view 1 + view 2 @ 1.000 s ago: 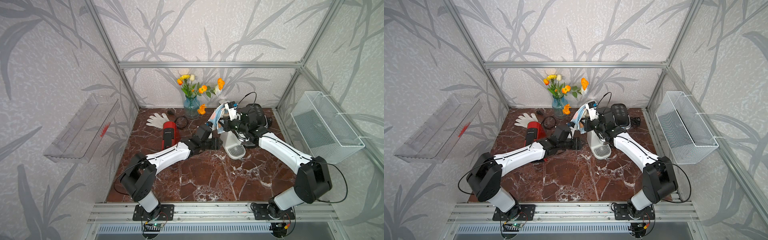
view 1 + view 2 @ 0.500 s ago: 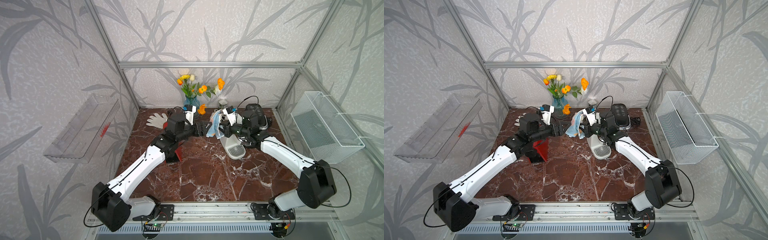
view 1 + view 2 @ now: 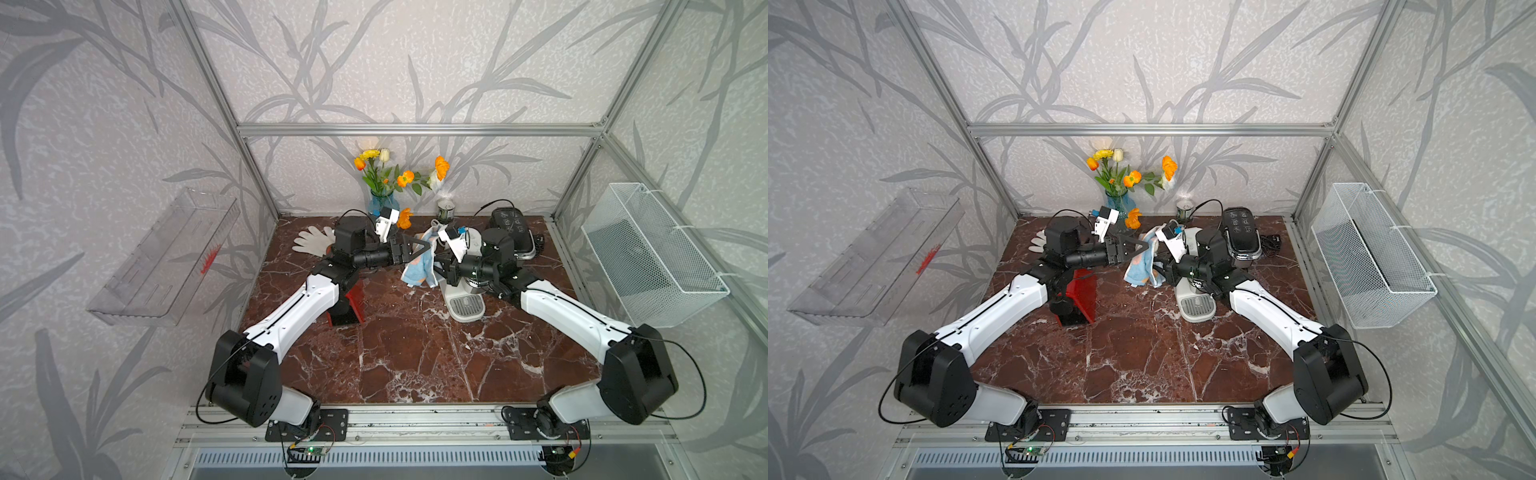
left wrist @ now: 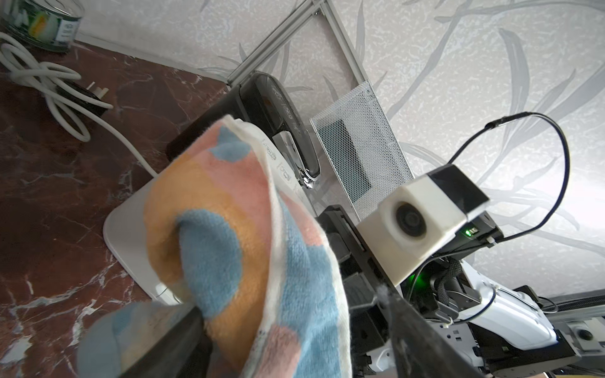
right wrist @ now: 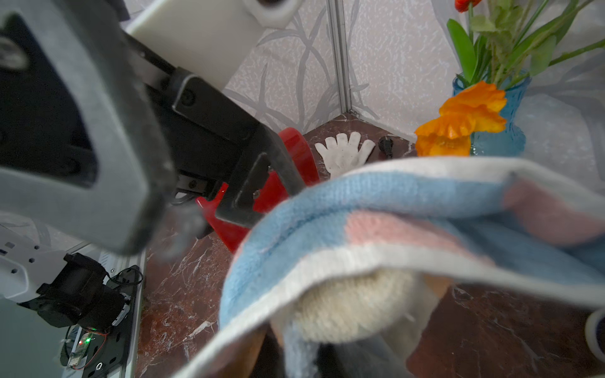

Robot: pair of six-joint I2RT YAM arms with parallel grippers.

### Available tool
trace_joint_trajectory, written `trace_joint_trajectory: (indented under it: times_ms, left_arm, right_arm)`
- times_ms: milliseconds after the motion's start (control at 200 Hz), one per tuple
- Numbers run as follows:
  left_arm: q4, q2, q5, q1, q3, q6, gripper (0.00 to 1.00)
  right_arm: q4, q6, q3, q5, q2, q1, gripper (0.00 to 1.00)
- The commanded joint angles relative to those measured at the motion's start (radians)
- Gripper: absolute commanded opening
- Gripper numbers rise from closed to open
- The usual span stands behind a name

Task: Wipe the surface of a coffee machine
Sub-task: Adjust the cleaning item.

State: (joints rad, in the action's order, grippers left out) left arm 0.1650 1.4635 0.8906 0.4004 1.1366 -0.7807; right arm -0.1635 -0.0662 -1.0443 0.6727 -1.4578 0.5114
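The white coffee machine (image 3: pixel 464 306) (image 3: pixel 1196 308) stands at the middle right of the table, its upper body hidden under my right arm; its white base (image 4: pixel 131 225) shows in the left wrist view. A blue, pink and orange cloth (image 3: pixel 419 268) (image 3: pixel 1141 268) (image 4: pixel 235 229) (image 5: pixel 409 216) hangs in the air left of the machine. My right gripper (image 3: pixel 437 270) (image 3: pixel 1162 270) (image 5: pixel 294 353) is shut on the cloth, which covers its jaws. My left gripper (image 3: pixel 426 245) (image 3: pixel 1144 246) (image 4: pixel 288 304) is open, with the cloth's upper part between its spread fingers.
A red object (image 3: pixel 348 307) stands under my left arm, a white glove (image 3: pixel 311 243) behind it. A flower vase (image 3: pixel 382 203), a tin can (image 3: pixel 445 210) and a black appliance (image 3: pixel 513 226) line the back. A wire basket (image 3: pixel 652 257) and a clear tray (image 3: pixel 166 262) hang on the side walls.
My left arm rose from low beside the machine and came up to the cloth, its jaws opening wider. My right gripper swung the cloth leftward, off the machine's top.
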Motion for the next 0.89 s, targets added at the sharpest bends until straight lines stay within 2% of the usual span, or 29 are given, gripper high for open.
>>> trace_joint_trajectory:
  times_ms: [0,175,345,475,625,890]
  left_arm:
    - [0.063,0.011,0.067,0.001,0.04,-0.02,0.82]
    - [0.0,0.01,0.014,0.001,0.037,0.038,0.82]
    - [0.007,0.025,0.056,0.0,0.038,0.023,0.82]
    - [-0.003,0.027,0.065,0.003,0.032,0.036,0.82]
    - [0.117,0.032,0.135,0.007,0.002,-0.037,0.83]
    - [0.118,0.064,0.158,0.02,0.016,-0.036,0.82]
  right_arm:
    - [0.014,0.034,-0.021,0.044,0.018,0.031,0.0]
    - [0.02,0.036,-0.009,0.036,0.053,0.041,0.0]
    - [0.011,0.046,0.016,-0.011,0.085,0.042,0.0]
    - [-0.026,0.027,0.022,0.009,0.096,0.041,0.0]
    - [-0.024,0.014,0.002,0.041,0.079,0.042,0.0]
    - [-0.05,0.002,0.006,0.038,0.083,0.041,0.0]
